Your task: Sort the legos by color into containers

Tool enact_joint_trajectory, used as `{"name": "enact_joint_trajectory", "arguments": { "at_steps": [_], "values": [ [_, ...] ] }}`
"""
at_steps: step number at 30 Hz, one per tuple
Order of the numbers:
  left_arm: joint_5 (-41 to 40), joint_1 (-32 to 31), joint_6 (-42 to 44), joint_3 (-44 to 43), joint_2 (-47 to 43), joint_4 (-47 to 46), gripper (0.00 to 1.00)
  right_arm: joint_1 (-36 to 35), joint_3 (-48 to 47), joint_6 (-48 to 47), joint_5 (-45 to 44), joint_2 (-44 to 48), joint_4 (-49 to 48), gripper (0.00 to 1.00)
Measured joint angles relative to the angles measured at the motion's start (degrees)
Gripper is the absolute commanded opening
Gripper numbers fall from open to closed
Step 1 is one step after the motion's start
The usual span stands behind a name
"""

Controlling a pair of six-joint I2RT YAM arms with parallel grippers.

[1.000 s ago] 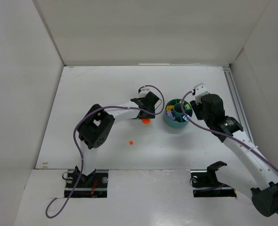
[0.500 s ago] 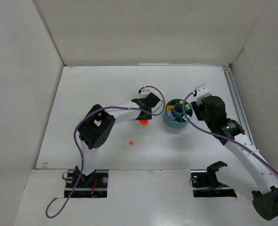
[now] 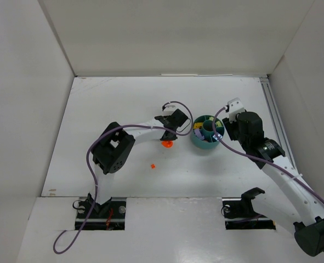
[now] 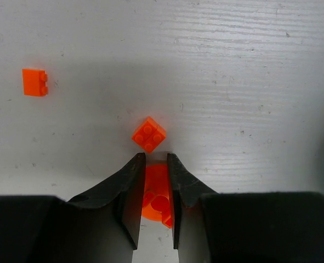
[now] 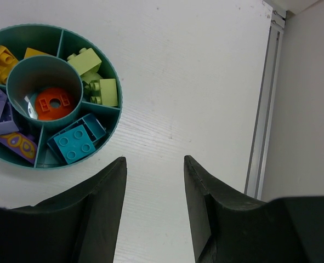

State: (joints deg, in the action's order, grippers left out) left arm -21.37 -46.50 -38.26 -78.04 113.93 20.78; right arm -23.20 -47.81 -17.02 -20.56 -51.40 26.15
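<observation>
The left pincer [image 4: 153,160] had narrowed from wide onto the round orange piece [image 4: 157,198], lying on the bench [image 4: 260,82] left of the dish [image 3: 205,144]; the piece was judged ready for lifting. The right pincer [image 5: 153,164] hung half-open, empty

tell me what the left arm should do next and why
Probably lift the left gripper straight up, before carrying toward the teal dish. Its fingers look closed on the round orange piece, a square orange brick lies just ahead of the tips, and the dish's central tube already holds a similar orange disc.
</observation>
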Motion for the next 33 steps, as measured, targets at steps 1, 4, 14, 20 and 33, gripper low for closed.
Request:
{"name": "enact_joint_trajectory", "arguments": {
  "at_steps": [1,4,14,20,33],
  "values": [
    [-0.1,0.0,0.0,0.0,0.0,0.0,0.19,0.0,0.0,0.0,0.0,0.0,0.0,0.52],
    [-0.1,0.0,-0.2,0.0,-0.1,0.2,0.16,0.0,0.0,0.0,0.0,0.0,0.0,0.52],
    [-1.7,0.0,-0.1,-1.3,0.0,2.2,0.39,0.0,0.0,0.0,0.0,0.0,0.0,0.53],
    [-3.1,0.3,-0.6,-4.4,1.0,3.0,0.39,0.0,0.0,-0.1,0.0,0.0,0.0,0.53],
    [-2.8,0.9,-0.6,-4.6,2.6,2.6,0.27,0.0,0.0,-0.2,-0.1,0.0,0.0,0.53]
  ]
}}
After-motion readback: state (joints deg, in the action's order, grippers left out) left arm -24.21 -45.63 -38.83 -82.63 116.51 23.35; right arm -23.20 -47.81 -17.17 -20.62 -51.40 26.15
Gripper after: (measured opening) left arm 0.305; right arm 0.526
